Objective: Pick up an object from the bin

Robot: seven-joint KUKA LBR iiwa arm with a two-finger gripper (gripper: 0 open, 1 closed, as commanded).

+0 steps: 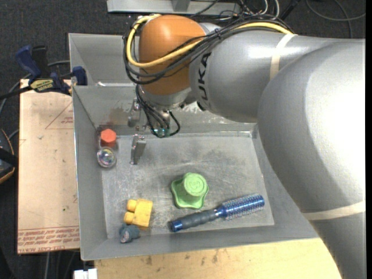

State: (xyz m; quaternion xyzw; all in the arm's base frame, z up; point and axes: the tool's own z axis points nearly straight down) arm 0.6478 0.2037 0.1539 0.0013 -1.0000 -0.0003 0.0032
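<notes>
**While the claw (138,149) hangs low at the left of the bin (87,118), nothing is lifted**

Because the orange wrist cover (165,51) and its cables hide most of the tool, I cannot tell whether the claw is released or clenched. Nothing can be seen held in it. Its tip shows low in the bin's left half, toward the back wall, close to the grey floor or perhaps touching it; the angle is too poor to settle which.

Two things lie nearest it. A small red block (108,136) is just to its left by the left wall, and a clear shiny ball (106,157) sits just in front of that block. Both are near the claw but apart from it. The other things lie toward the front, well away from it: a green round lid-like toy (189,190), a yellow block (138,212), a blue-handled brush (216,212) lying slantwise, and a small grey-blue lump (129,233) in the front left corner.

By my reading, the step in hand is the approach, with the grasp not yet made. If the red block or the ball is the target, the next move calls for a short shift leftward toward the wall. The claw must then straddle the chosen thing squarely before closing. The ball looks likely to roll or slip away, and the nearby wall leaves little room on that side.
</notes>
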